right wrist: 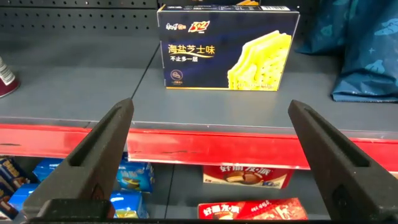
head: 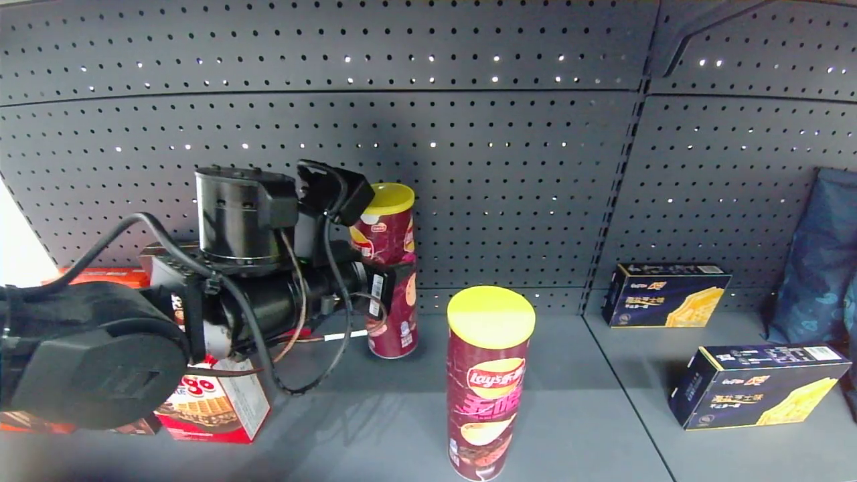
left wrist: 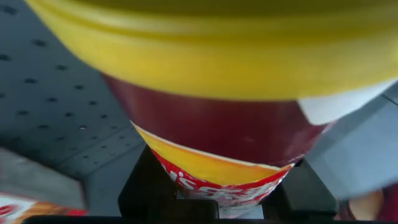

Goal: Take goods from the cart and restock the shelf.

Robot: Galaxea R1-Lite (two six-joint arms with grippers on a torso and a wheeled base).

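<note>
Grey shelf (head: pixel 576 415), pegboard (head: pixel 509 167) back. Nearest, one chip can (head: pixel 490 381) stands upright, yellow lid (head: pixel 491 316) on, contents unseen. Behind it, left gripper (head: pixel 395 289) jaws clamp a second can (head: pixel 390 231) mid-body, near the pegboard: likely light, smooth, crushable tube, so grip gently. Jaws of right gripper (right wrist: pixel 211 109) wide, empty.

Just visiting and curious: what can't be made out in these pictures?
Head view: the red boxes sit largely behind the left arm; number unclear.
Head view: the blue bag is cut off by the edge.
Left wrist view: the chips can in the left gripper is too close, blurred, its base hidden.
Right wrist view: lower-shelf packets are half hidden by the red shelf edge.
</note>
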